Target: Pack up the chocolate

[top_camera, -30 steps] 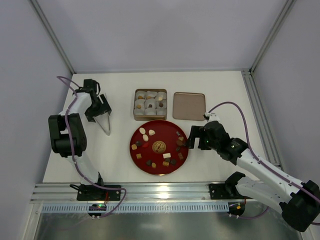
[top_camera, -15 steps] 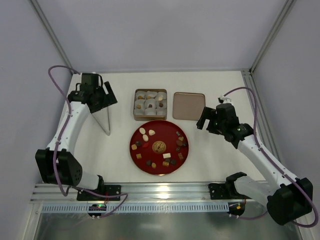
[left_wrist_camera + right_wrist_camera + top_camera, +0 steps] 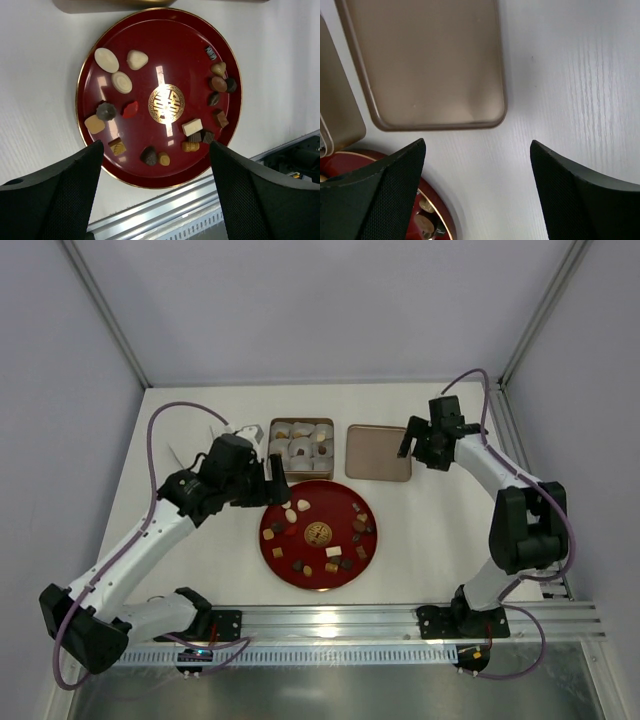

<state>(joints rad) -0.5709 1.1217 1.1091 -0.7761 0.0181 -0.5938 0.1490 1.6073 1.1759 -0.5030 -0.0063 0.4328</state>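
Observation:
The chocolate point(image 3: 290, 506) lies as several small dark, tan and cream pieces on a round red plate point(image 3: 330, 508) at the table's middle front. In the left wrist view the plate point(image 3: 160, 50) fills the frame, with cream ovals point(image 3: 107, 60) at its upper left and dark pieces point(image 3: 218, 83) at its right. My left gripper point(image 3: 272, 486) hangs open and empty above the plate's far left rim point(image 3: 156, 146). My right gripper point(image 3: 412, 446) is open and empty above the table, just beside the flat gold lid point(image 3: 430, 60).
A gold tin point(image 3: 300, 421) holding white paper cups, some with candies in them, stands behind the plate. Its lid point(image 3: 378, 452) lies to its right. A metal rail point(image 3: 330, 622) runs along the near edge. Walls close in the table at left, back and right.
My left arm has swung from the far left of the table to the plate's left rim. My right arm has drawn back from the plate's right side to the lid's right edge.

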